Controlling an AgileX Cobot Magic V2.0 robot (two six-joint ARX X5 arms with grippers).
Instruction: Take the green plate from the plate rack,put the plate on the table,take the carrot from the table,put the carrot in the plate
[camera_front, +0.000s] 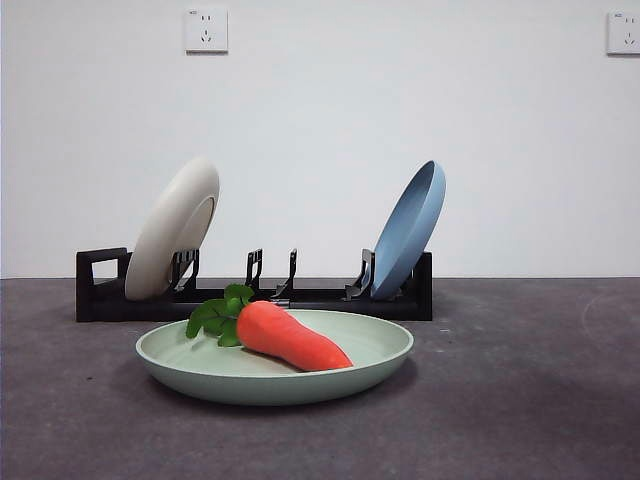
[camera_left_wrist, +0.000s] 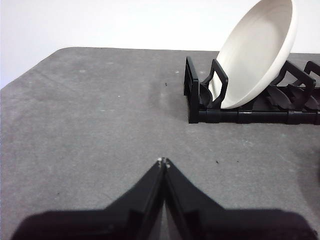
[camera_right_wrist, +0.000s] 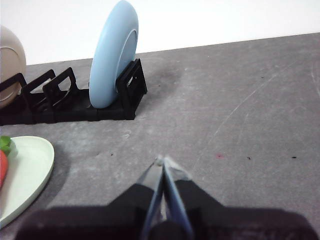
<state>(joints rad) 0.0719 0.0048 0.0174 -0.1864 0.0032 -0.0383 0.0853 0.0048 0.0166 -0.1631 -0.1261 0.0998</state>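
Front view: the tapered orange carrot (camera_front: 290, 338) lay in the matte green plate (camera_front: 380, 362) on the table (camera_front: 540, 400), before the black plate rack (camera_front: 100, 298). Left wrist view: left gripper (camera_left_wrist: 163, 161) clenched, empty — bare table around. Right wrist view: right gripper (camera_right_wrist: 161, 161) likewise closed, beside the plate's rim.

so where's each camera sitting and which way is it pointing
Front view: low at table height, looking level across the green plate with the carrot to the plate rack; no arm shows.
Left wrist view: above its shut left gripper, facing the cream plate.
Right wrist view: above its shut right gripper, facing the blue plate.
All share the rack.
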